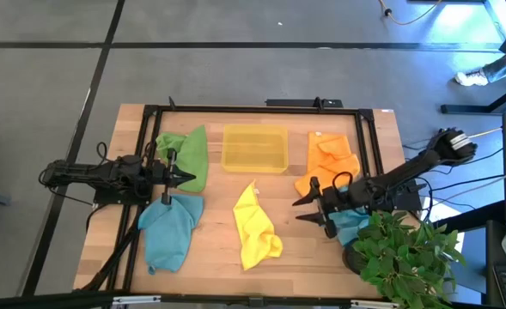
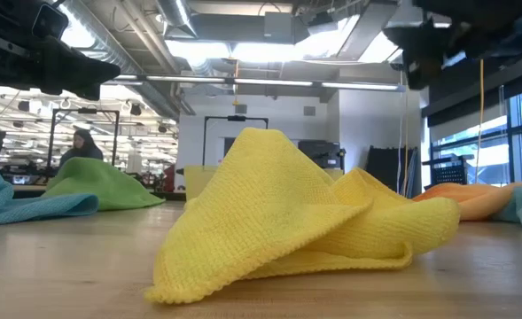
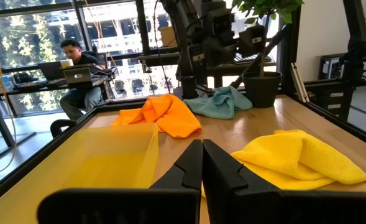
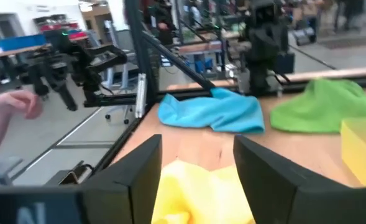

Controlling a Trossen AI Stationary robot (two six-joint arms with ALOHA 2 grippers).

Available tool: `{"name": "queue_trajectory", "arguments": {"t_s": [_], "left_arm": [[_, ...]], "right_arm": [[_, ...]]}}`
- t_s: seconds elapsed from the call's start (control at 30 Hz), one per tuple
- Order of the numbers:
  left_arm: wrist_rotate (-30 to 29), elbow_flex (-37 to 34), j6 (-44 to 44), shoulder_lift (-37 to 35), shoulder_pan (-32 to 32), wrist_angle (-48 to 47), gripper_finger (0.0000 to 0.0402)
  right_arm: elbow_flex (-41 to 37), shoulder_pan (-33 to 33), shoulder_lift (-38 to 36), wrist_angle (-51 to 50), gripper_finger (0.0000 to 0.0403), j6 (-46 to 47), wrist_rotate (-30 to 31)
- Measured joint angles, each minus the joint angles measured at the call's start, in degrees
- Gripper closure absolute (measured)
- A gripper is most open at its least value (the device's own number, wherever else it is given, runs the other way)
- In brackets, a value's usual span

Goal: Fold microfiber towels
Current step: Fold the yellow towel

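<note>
Two grippers: right gripper [image 1: 307, 209] jaws spread, empty, beside yellow towel [image 1: 256, 227]; left gripper [image 1: 191, 178] jaws pressed together, empty; tray [image 1: 255, 148] holds nothing.

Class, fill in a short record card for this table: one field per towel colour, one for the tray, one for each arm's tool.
green towel: back left, crumpled
left teal towel: front left
yellow towel: front centre, crumpled
orange towel: back right
right teal towel: by the plant, partly hidden
tray: back centre, empty
left tool: shut, holding nothing
right tool: open, beside yellow towel
</note>
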Motion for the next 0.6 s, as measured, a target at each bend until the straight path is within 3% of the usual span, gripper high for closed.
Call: {"name": "queue_trajectory", "arguments": {"t_s": [0.37,0.5,0.6], "left_arm": [[0.0,0.0,0.0,0.0,0.0,0.0,0.0401],[0.0,0.0,0.0,0.0,0.0,0.0,0.0401],[0.0,0.0,0.0,0.0,0.0,0.0,0.0401]], "right_arm": [[3.7,-1.6,10.5,3.7,0.0197,-6.0,0.1],[7.8,-2.0,15.7,3.7,0.0197,-4.6,-2.0],[12.7,-2.0,19.7,3.6,0.0197,-4.4,-6.8]]}}
